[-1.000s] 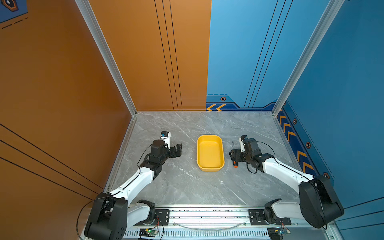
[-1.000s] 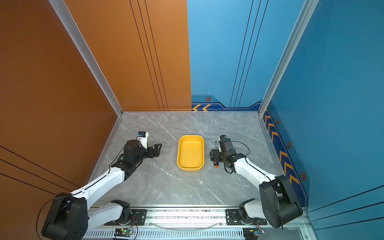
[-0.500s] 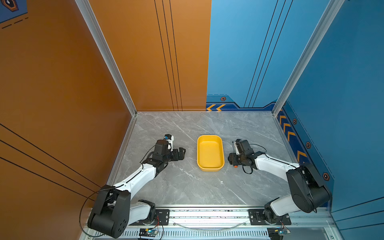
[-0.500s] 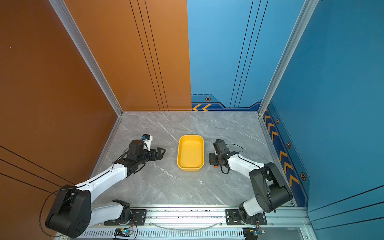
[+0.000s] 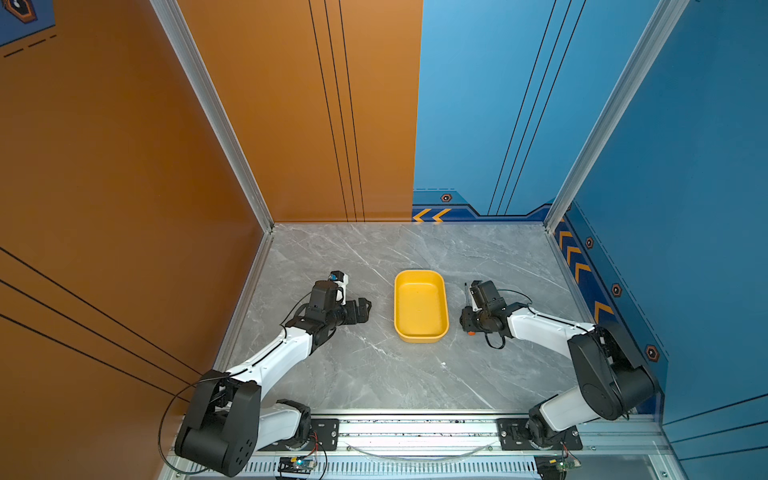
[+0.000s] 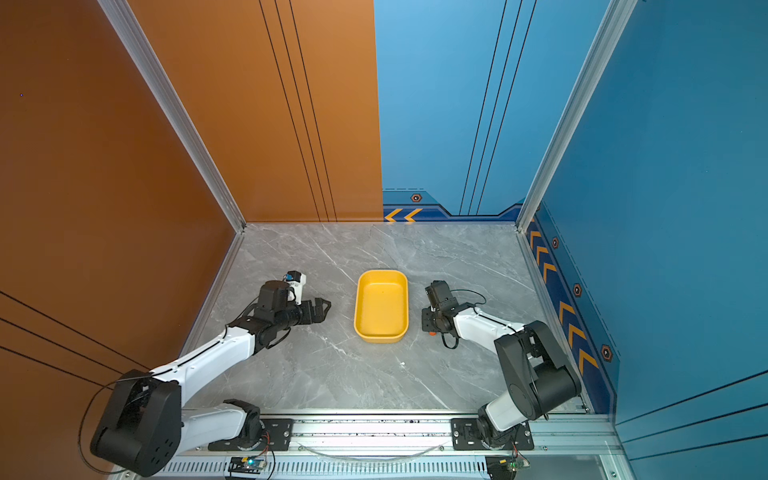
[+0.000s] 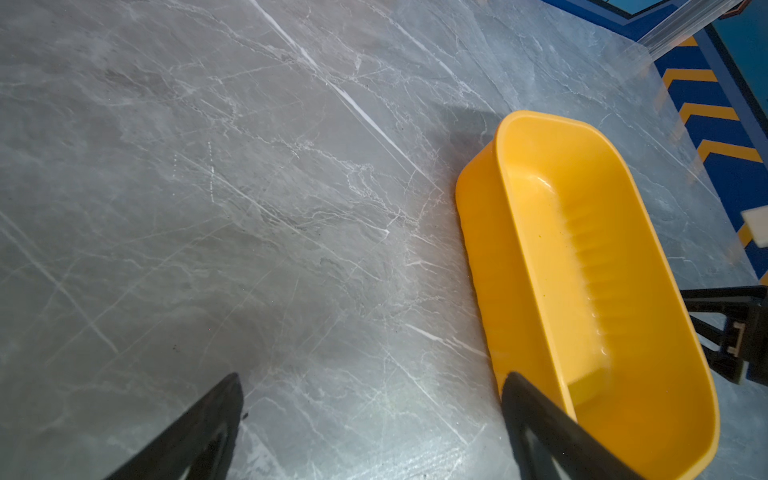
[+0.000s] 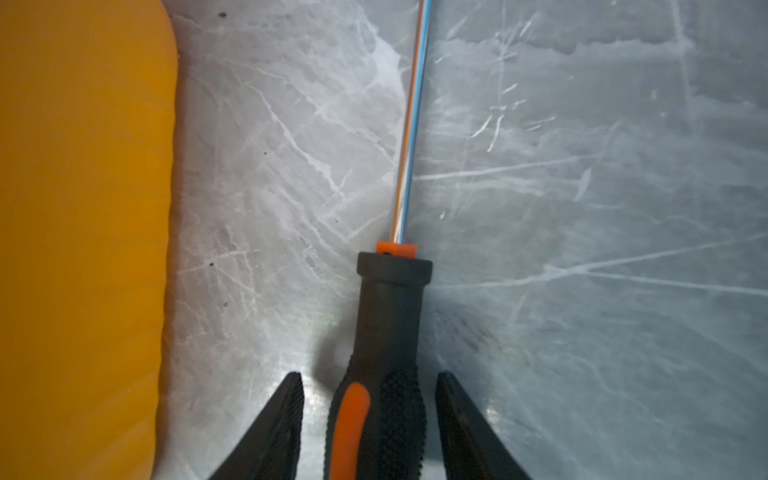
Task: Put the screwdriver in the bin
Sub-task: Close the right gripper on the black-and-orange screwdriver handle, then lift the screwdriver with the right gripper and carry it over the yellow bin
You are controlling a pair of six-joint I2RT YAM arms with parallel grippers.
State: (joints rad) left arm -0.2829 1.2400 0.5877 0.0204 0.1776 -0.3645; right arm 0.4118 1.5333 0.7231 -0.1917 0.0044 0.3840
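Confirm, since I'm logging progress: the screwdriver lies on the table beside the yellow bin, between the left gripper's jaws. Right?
Wrong gripper: the right wrist view shows the right gripper with its jaws either side of the screwdriver. It does lie on the table beside the bin.

Grey marble-patterned counter (image 5: 374, 374), veined in white, crossed with fine scratches in the wrist views. Tiny white speck (image 5: 444, 364) toward the front of it. Walled on the left and half the back by orange panels (image 5: 104, 166) with thin dark lines, elsewhere by blue panels (image 5: 685, 166). Aluminium posts (image 5: 216, 116) in both back corners. Orange chevrons on a dark blue band (image 5: 582, 266) along the foot of the blue walls. Metal rail (image 5: 415, 428) along the front edge, with two small circuit boards (image 5: 297, 462) just below.
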